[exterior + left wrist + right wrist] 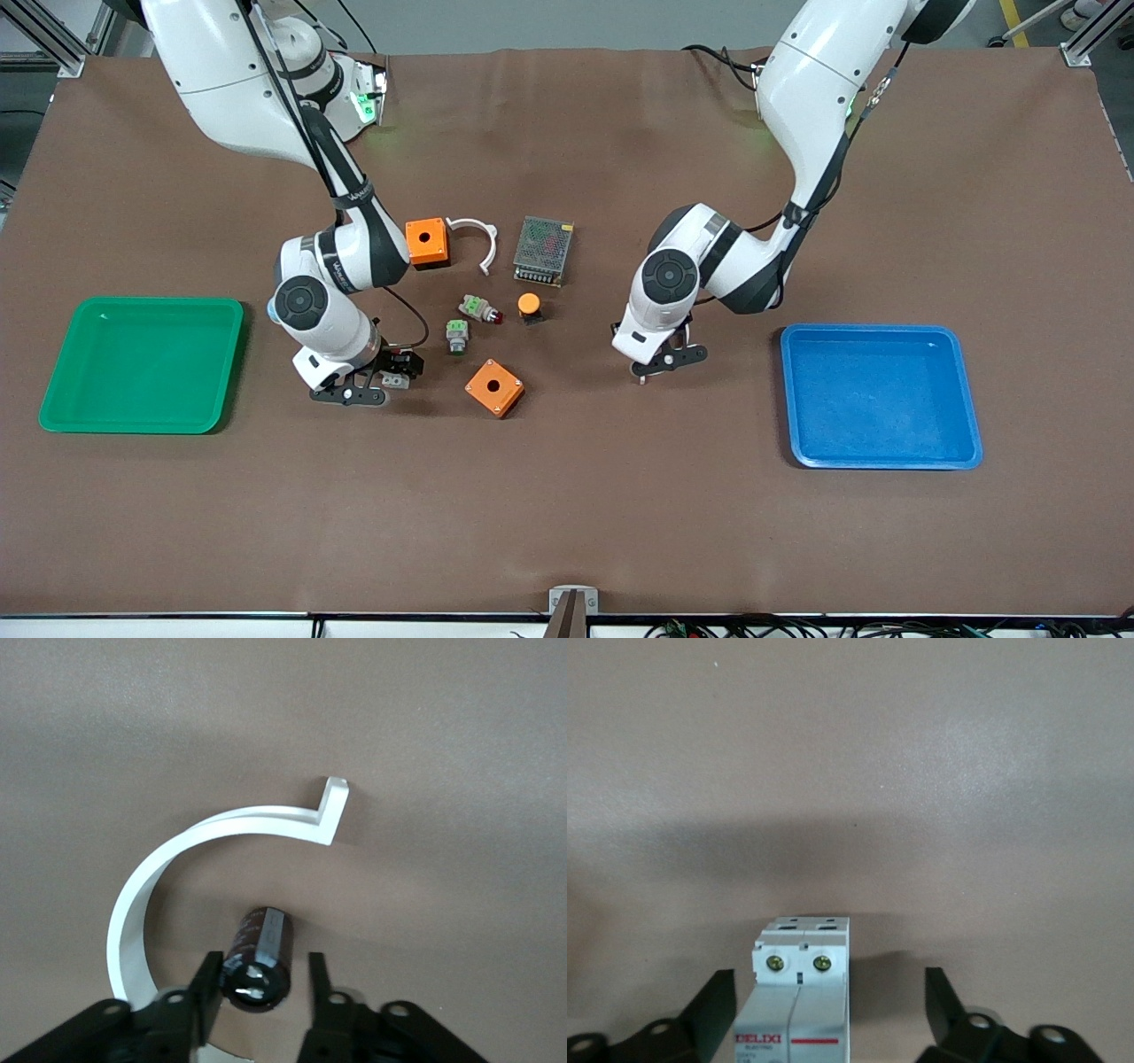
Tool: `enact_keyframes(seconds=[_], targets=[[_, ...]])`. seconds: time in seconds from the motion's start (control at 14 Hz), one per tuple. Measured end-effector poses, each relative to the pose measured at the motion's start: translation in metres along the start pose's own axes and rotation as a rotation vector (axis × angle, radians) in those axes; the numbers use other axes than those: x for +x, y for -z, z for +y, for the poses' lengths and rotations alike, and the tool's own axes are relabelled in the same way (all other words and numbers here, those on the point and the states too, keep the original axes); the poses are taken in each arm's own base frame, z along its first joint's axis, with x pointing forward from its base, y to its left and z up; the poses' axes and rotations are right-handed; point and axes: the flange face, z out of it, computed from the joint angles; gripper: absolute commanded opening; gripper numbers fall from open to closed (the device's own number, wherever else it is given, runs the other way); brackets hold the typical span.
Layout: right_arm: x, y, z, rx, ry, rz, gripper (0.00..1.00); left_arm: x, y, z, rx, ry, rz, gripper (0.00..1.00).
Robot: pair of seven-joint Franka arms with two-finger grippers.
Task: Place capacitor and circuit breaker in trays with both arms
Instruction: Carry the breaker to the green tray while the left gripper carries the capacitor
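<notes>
The capacitor (261,948), a tiny black cylinder with a silvery end, lies on the brown mat inside a white curved clip (221,828). My left gripper (263,970) is open and low around it; one finger touches it and the other stands clear. In the front view the left gripper (664,361) hides the capacitor. The white-grey circuit breaker (799,992) lies between the spread fingers of my open right gripper (828,992), with a gap on each side. In the front view the right gripper (363,390) is low beside the green tray, the breaker (396,381) at its fingers.
A green tray (133,303) lies at the right arm's end and a blue tray (877,330) at the left arm's end. Between the grippers lie two orange boxes (427,242) (494,387), a white clip (477,237), a meshed power supply (543,251), two button switches (479,308) (457,336) and an orange-capped button (529,306).
</notes>
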Motion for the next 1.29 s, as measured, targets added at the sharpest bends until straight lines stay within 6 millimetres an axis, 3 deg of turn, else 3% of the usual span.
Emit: enact_keyframes(seconds=[0.07,0.14,0.21,0.29,0.5,0.71,0.86,1.0,1.14,1.29], targets=[[-0.002,-0.002,0.000,-0.002,0.001,-0.005,0.55,-0.001,-0.001,0.000,0.003,0.000,-0.002,0.27],[-0.003,-0.003,-0.001,-0.003,0.003,-0.007,0.37,-0.002,-0.003,-0.001,0.005,0.001,-0.004,0.24],[-0.004,-0.003,-0.002,-0.003,0.005,-0.008,0.09,-0.002,-0.003,-0.001,0.005,0.001,-0.004,0.21],[-0.005,-0.003,-0.003,-0.003,0.006,-0.008,0.00,-0.002,-0.003,-0.001,0.005,0.002,-0.004,0.19],[0.000,0.001,0.001,-0.004,-0.014,0.002,0.00,0.001,0.003,-0.003,0.000,0.007,0.002,0.17],[0.026,0.030,0.033,-0.015,-0.067,-0.019,0.00,0.014,0.040,-0.012,-0.029,0.029,0.037,0.17],[0.050,0.065,0.091,-0.013,-0.082,-0.036,0.00,0.028,0.077,-0.035,-0.020,0.014,0.035,0.17],[0.065,0.090,0.178,-0.005,-0.082,-0.027,0.00,0.046,0.111,-0.069,-0.015,-0.017,0.004,0.17],[0.066,0.096,0.266,-0.002,-0.071,-0.022,0.00,0.068,0.134,-0.113,-0.001,-0.043,-0.030,0.17],[0.058,0.093,0.328,0.000,-0.061,-0.027,0.00,0.091,0.144,-0.159,0.006,-0.068,-0.058,0.17]])
